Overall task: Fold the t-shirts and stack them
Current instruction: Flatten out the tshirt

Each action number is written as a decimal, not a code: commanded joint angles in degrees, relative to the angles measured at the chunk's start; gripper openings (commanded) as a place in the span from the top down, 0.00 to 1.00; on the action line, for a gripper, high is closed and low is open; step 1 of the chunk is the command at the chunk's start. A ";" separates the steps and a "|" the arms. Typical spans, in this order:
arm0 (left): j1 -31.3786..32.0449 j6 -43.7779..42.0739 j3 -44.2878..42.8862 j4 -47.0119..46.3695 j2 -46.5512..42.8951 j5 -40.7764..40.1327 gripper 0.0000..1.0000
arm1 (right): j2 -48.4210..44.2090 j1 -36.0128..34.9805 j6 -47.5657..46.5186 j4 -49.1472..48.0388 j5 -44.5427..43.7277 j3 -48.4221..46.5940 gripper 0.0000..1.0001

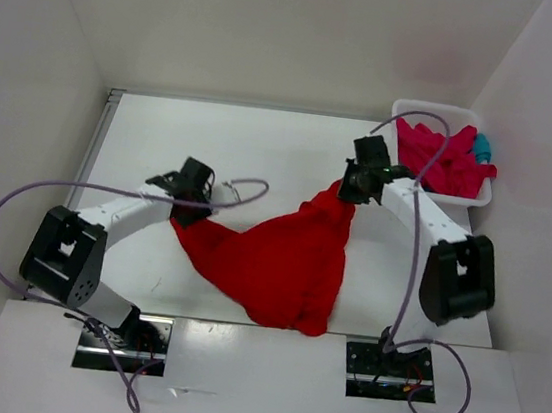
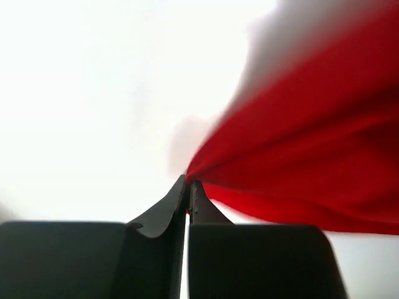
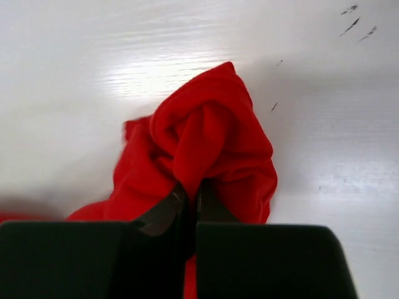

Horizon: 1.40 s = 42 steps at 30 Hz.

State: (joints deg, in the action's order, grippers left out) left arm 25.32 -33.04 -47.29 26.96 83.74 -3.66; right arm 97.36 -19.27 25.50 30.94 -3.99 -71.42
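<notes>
The red t-shirt is strung between both arms across the middle of the desk in the top view. The left end effector is clamped tight on one corner at left-centre of the frame. The right end effector is pinched shut on a bunched wad of the same cloth, up and right of centre. The shirt's long axis runs diagonally between those two grips, and the loose fabric is fanned out toward the lower middle of the frame. Each end is held by its own arm, so neither can really be called nearer. A pull apart along that diagonal is probably what's needed to flatten it. The crimson-pink t-shirt and teal t-shirt are heaped in the white basket at upper right.
</notes>
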 commanded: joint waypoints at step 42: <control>-2.21 -12.23 -13.53 -12.98 12.66 -13.92 0.19 | 1.95 -7.98 3.51 -1.32 1.52 -5.75 0.17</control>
State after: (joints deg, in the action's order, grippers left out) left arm 23.83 -47.07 -57.32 19.70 96.66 -17.74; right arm 99.39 -27.38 26.85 29.47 -0.95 -76.29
